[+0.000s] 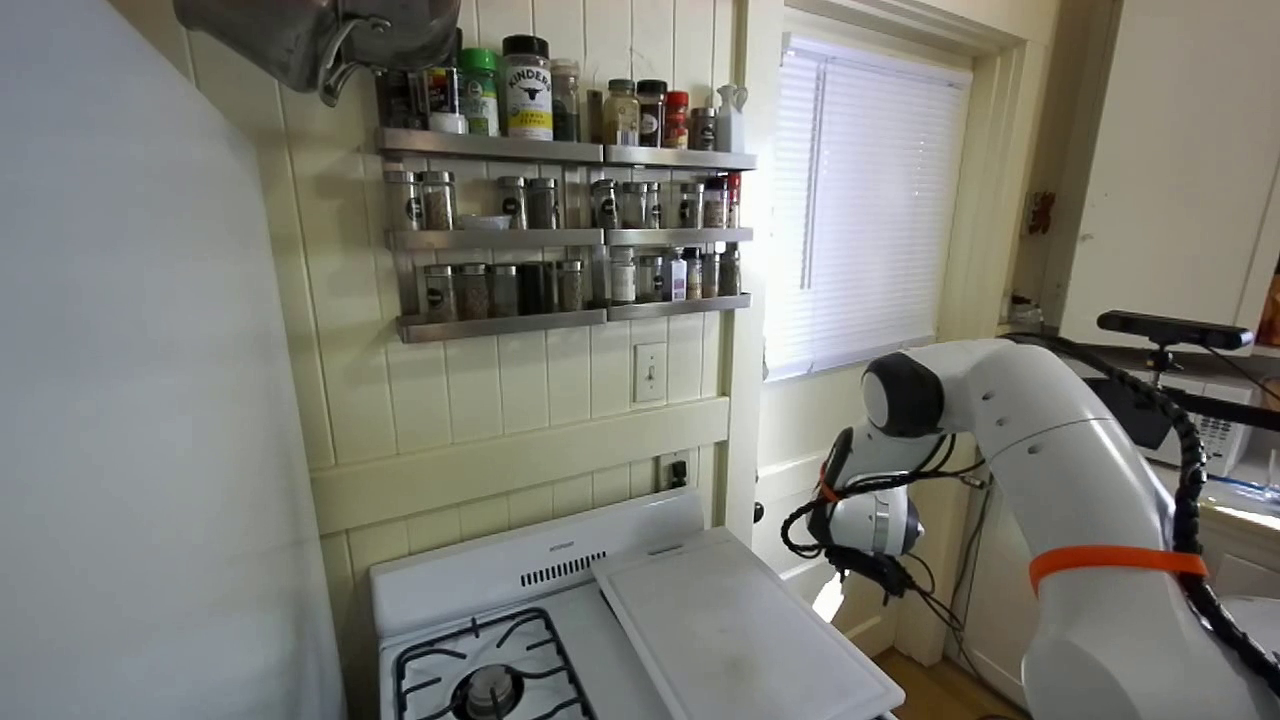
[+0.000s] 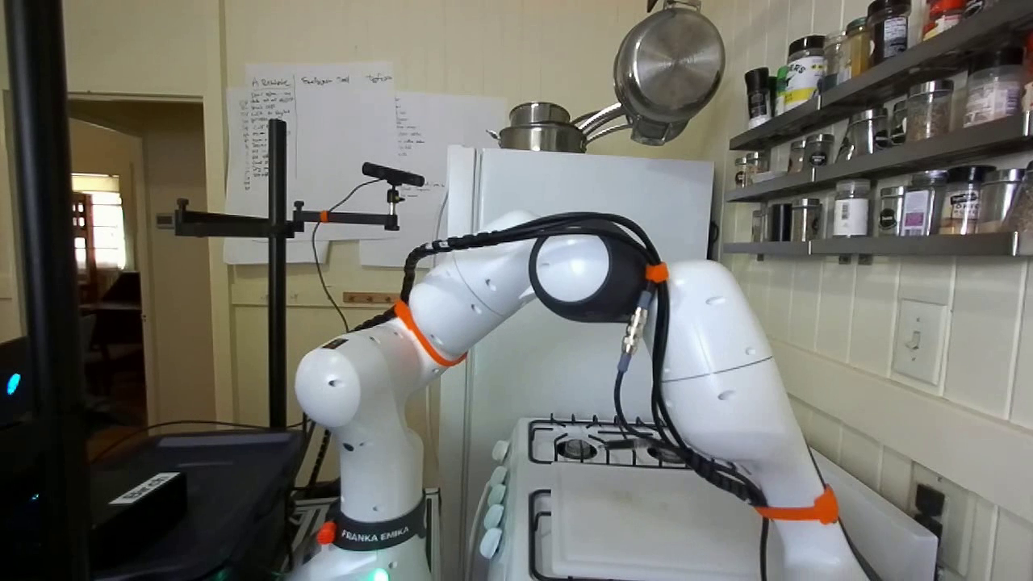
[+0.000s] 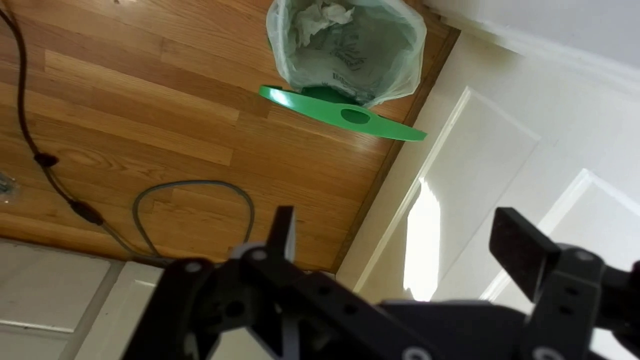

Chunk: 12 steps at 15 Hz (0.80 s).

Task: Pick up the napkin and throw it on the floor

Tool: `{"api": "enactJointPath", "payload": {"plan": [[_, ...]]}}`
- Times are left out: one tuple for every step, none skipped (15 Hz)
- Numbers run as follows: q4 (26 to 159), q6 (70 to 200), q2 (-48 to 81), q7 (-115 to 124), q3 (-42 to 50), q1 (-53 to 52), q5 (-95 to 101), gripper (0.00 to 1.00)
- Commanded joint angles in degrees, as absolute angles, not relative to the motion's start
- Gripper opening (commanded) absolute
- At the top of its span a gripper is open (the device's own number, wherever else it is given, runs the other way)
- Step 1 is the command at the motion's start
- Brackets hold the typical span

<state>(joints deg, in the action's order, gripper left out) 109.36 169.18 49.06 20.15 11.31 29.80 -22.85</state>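
Brown wooden floor covers much of the wrist view's left half. Nearest, the gripper spans the bottom, its black, blocky fingers apart. Beyond, a smooth grey cable loops over the floor at lower left. Near the top centre, a glossy green panel with an oval hole stands just beside a crinkled, translucent bag; the crumpled white napkin lies in that bag's upper left. At right rises a white panelled door.
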Motion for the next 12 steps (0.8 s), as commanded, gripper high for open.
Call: {"api": "enactJointPath", "payload": {"plan": [[115.8,167.1,42.3,16.4,12.4,28.3,-21.9,1.00],[116.8,167.0,40.9,15.3,12.2,28.3,-21.8,1.00],[118.1,167.3,39.3,14.0,11.9,28.4,-21.6,1.00],[119.3,167.5,37.8,12.5,11.5,28.6,-21.4,1.00],[120.3,167.1,36.2,11.1,11.3,28.8,-21.1,1.00],[121.4,166.9,34.7,9.8,11.2,28.9,-20.9,1.00],[122.4,166.2,33.0,8.0,10.7,29.3,-20.5,1.00],[123.3,165.5,31.8,6.9,10.8,29.2,-20.0,1.00],[124.0,164.6,30.5,5.5,10.7,29.3,-19.7,1.00],[124.8,163.2,29.1,4.3,10.7,29.2,-19.1,1.00],[125.4,161.3,27.8,3.2,10.9,29.0,-18.6,1.00],[126.0,160.0,26.8,2.3,11.2,28.6,-18.1,1.00]]}}
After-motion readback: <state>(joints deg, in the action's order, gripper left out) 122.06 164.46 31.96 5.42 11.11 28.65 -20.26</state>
